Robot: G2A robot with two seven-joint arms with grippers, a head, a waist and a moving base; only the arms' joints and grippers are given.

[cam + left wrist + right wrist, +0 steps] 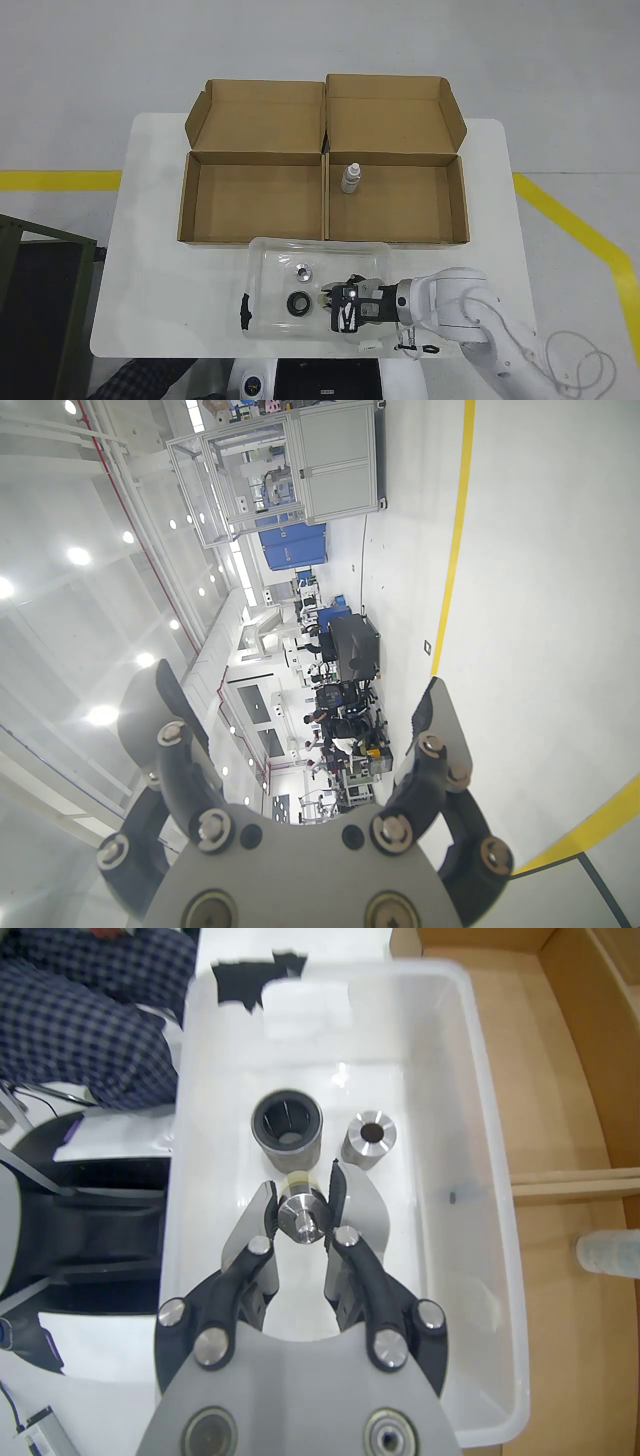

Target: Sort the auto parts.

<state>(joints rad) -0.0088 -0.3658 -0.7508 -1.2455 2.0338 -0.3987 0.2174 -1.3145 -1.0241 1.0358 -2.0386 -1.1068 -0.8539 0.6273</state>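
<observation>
Label on the bottle (351,178) in the right box (420,215) is too small to read. The right gripper (303,1190) is moving above the bin (487,1078), fingers clamped on a metal stud (299,1220). The left gripper (300,680) faces out at the hall (310,550), fingers wide apart.

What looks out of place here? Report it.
Nothing spilled or damaged. One oddity: a small white bottle stands alone in the right cardboard box, unlike the metal parts in the clear bin.
</observation>
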